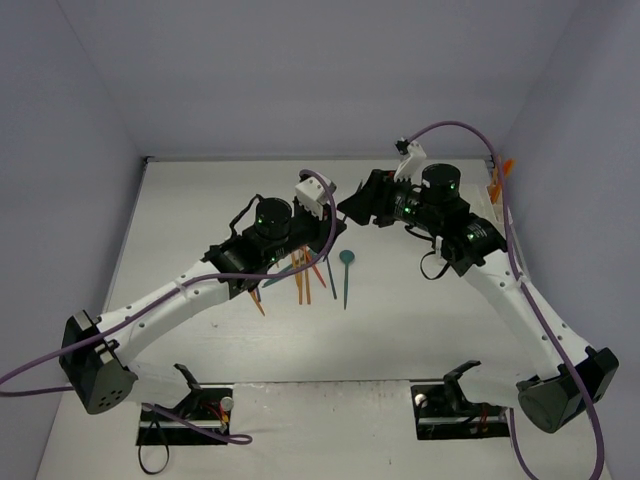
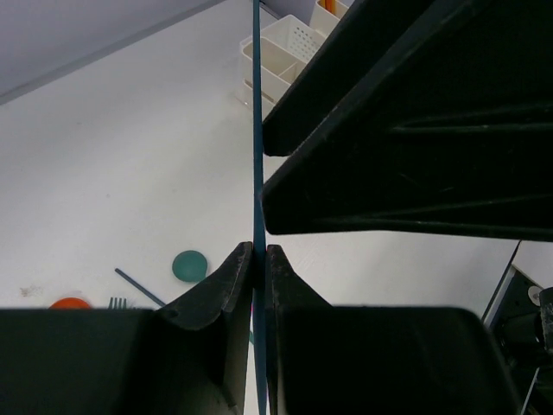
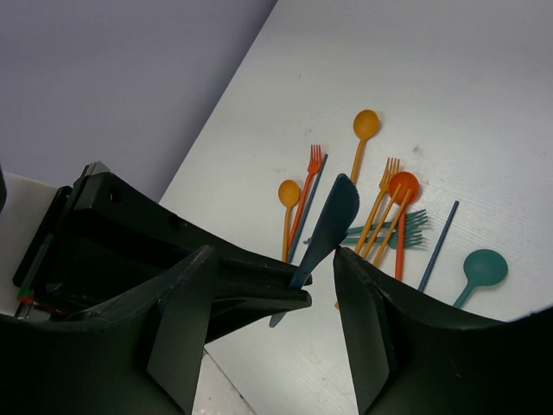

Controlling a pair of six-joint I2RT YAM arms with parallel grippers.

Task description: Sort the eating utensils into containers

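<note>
My left gripper (image 2: 257, 251) is shut on a dark teal knife (image 2: 257, 130), which stands edge-on between its fingers. From the right wrist, the same knife (image 3: 333, 220) rises with its serrated blade up between the jaws of my right gripper (image 3: 275, 252). Those jaws stand open on either side of the knife and are not closed on it. The white container (image 2: 285, 52) sits beyond the knife, and the top view shows this container (image 1: 312, 193) off by the right wall. Several utensils lie on the table: orange spoons (image 3: 365, 125), a red-orange fork (image 3: 313, 164), teal forks (image 3: 406, 229) and a teal spoon (image 3: 482, 266).
The loose utensils (image 1: 300, 275) lie in a fan below the left wrist, with the teal spoon (image 1: 346, 258) to their right. Both arms meet over the middle of the table. Grey walls close in the back and both sides.
</note>
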